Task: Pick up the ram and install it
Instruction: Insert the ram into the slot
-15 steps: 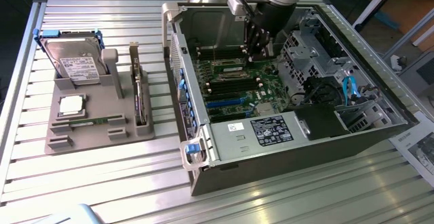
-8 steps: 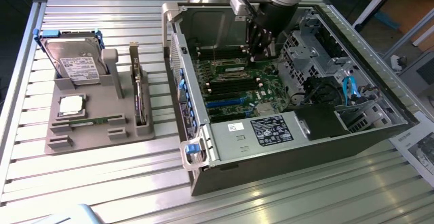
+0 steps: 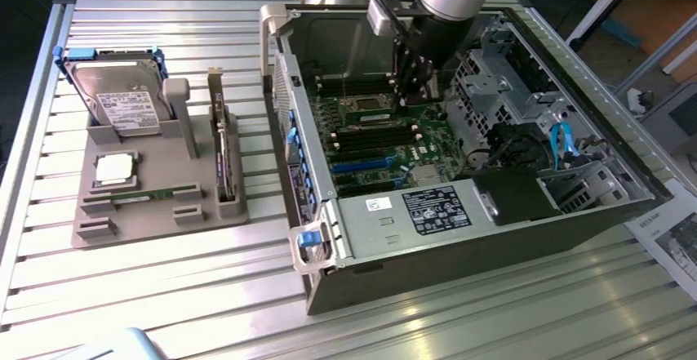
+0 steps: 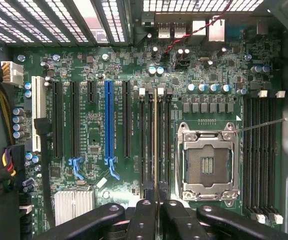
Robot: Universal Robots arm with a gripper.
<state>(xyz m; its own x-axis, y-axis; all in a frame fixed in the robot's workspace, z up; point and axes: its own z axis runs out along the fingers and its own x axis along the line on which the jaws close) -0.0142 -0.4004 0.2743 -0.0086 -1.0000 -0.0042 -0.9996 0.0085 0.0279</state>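
My gripper [image 3: 417, 91] reaches down inside the open computer case [image 3: 610, 205], over the motherboard [image 3: 381, 144]. In the wrist view its black fingers [image 4: 142, 217] are shut on the ram [image 4: 156, 145]. The ram is seen edge-on as a thin pale line. It runs along the black memory slots [image 4: 145, 145] right beside the empty processor socket [image 4: 206, 162]. Whether its lower edge touches a slot I cannot tell. A second bank of memory slots [image 4: 259, 155] lies on the socket's other side.
On the exterior view's left, a grey tray [image 3: 163, 213] holds a hard drive [image 3: 120, 95], a square silver processor chip [image 3: 114, 168] and a dark card on edge [image 3: 224, 160]. Inside the case are drive cages [image 3: 512, 82], blue cables [image 3: 563, 144] and a blue expansion slot [image 4: 108, 122].
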